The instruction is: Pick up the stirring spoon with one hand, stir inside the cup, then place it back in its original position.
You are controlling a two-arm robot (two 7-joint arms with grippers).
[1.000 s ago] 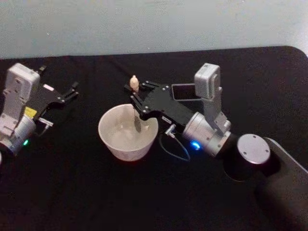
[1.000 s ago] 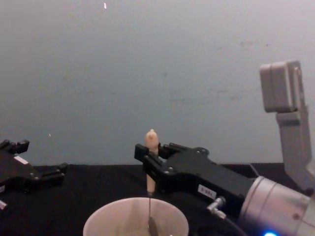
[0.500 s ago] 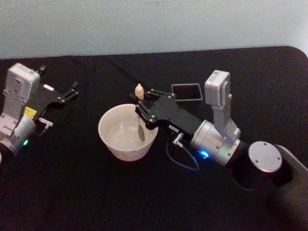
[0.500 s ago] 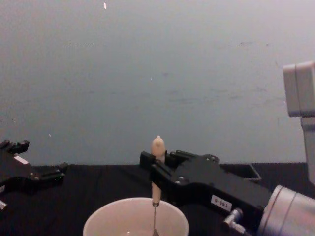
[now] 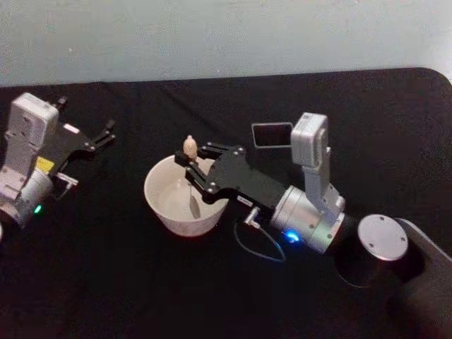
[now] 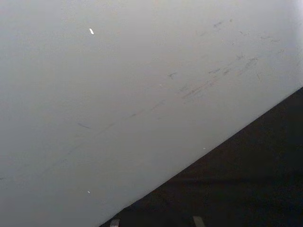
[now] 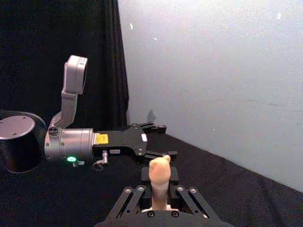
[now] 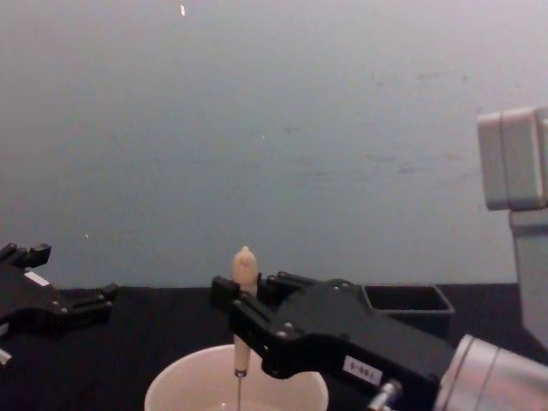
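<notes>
The cup (image 5: 173, 220) sits on the black table (image 5: 106, 282), and it is the big round white thing in the middle. The right gripper (image 5: 192, 159) reaches over the cup from the cup's right side. Its fingers (image 8: 224, 294) are closed tight on the stirring spoon (image 5: 190, 147), just under the pale peach tip. The spoon stands almost straight up over the cup. Its thin metal part goes down past the rim, and the small bowl end is inside the cup (I cannot tell if it touches the bottom). The dark grey holder (image 5: 272, 135) stands behind the cup and off to the cup's right, apart from it. The left gripper (image 5: 86, 114) is well away on the cup's left side, held up in the air over the table. Its fingers (image 5: 107, 130) are spread wide apart and there is nothing between them.
</notes>
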